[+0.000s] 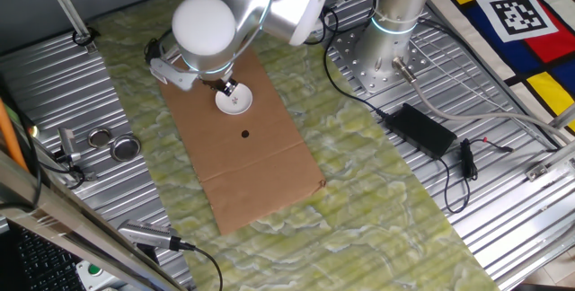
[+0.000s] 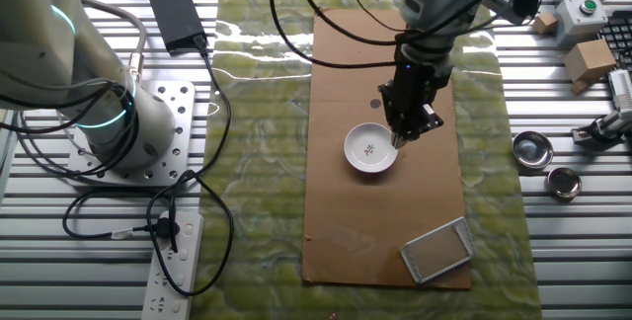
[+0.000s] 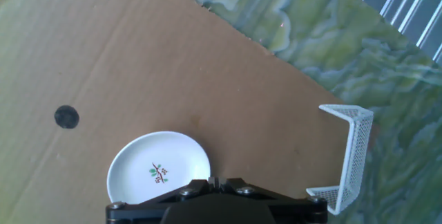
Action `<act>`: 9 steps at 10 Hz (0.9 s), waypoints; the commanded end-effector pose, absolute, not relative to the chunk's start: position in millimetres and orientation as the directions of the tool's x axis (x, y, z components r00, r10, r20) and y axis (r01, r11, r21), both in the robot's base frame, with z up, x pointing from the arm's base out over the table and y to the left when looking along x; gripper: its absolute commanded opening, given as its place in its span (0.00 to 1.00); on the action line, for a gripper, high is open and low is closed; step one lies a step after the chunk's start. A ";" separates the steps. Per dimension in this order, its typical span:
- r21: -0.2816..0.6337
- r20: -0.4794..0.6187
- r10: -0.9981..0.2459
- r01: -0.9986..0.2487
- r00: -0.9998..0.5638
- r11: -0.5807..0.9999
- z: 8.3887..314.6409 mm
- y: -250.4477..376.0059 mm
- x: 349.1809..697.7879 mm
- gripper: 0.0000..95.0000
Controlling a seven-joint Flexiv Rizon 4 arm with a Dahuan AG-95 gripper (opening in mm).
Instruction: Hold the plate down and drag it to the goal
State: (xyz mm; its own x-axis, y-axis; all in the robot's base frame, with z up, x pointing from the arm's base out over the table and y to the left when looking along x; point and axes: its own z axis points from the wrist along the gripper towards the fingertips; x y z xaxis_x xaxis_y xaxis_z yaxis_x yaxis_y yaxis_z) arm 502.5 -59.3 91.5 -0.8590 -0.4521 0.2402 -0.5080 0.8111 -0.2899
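Note:
The plate [image 1: 235,102] is a small white disc with a tiny twig print, lying flat on the brown cardboard sheet [image 1: 260,174]. It also shows in the other fixed view [image 2: 369,148] and in the hand view [image 3: 155,172]. My gripper [image 2: 399,140] is shut, fingers together, its tip raised near the plate's rim; it also shows in the hand view [image 3: 214,181] and in one fixed view [image 1: 226,87]. The fingers do not touch the plate. The goal [image 3: 352,155], a whitish mesh corner frame [image 2: 437,251], stands at a cardboard corner apart from the plate; the arm partly hides it [image 1: 169,72].
A black dot [image 3: 66,117] marks the cardboard beyond the plate. Two silvery bowls [image 2: 533,147] [image 2: 564,183] lie on the ribbed metal table beside the green mat. A black power brick [image 1: 422,129] with cables lies near the arm's base [image 1: 382,57]. A power strip [image 2: 168,271] lies nearby.

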 end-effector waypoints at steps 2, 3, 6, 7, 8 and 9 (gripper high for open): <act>-0.292 0.224 -0.480 -0.528 -0.848 0.798 69.8 -64.0 502.1 0.00; -0.293 0.220 -0.483 -0.530 -0.847 0.796 62.4 -64.8 502.7 0.00; -0.292 0.217 -0.490 -0.535 -0.844 0.793 51.4 -65.6 501.4 0.00; -0.289 0.216 -0.490 -0.534 -0.845 0.795 50.6 -65.6 498.1 0.00; -0.288 0.216 -0.490 -0.535 -0.844 0.794 49.5 -65.6 493.4 0.00; -0.286 0.216 -0.493 -0.537 -0.843 0.794 48.8 -65.5 490.3 0.00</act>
State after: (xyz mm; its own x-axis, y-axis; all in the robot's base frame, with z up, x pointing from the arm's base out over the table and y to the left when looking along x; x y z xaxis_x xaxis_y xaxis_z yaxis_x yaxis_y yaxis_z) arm 487.8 -64.4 50.0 -0.8419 -0.4953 0.2142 -0.5388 0.7932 -0.2838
